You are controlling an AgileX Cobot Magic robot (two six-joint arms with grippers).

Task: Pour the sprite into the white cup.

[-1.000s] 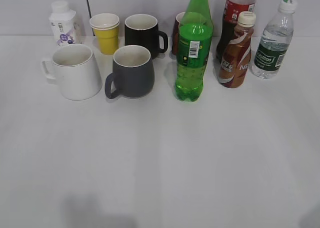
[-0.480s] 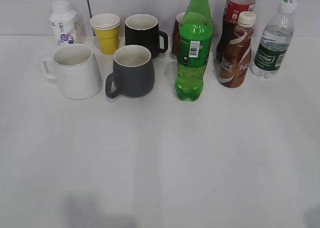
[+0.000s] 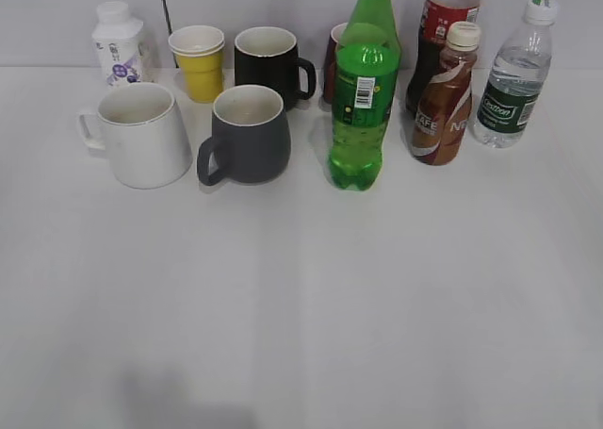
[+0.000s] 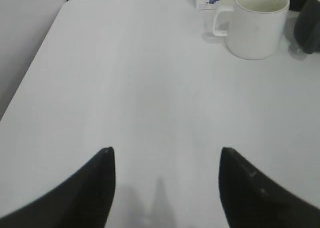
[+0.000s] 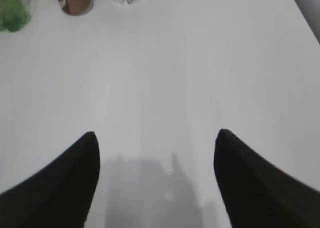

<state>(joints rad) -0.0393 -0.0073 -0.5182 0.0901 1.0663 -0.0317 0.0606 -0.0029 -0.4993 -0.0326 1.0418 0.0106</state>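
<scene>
Sprite [image 3: 363, 108] stood untouched far from both spread, empty tools [image 4: 165, 160] [image 5: 156, 145]; white cup [image 3: 141, 132] awaited everything.

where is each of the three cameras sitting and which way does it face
Exterior view: in front of the table, looking down at a slant at the sprite, white cup and other drinks; no arm shows.
Left wrist view: on the left arm, facing forward past the open left gripper toward the white cup.
Right wrist view: on the right arm, facing past the open right gripper; the sprite sits top left.
Shared: cup and sprite.
</scene>
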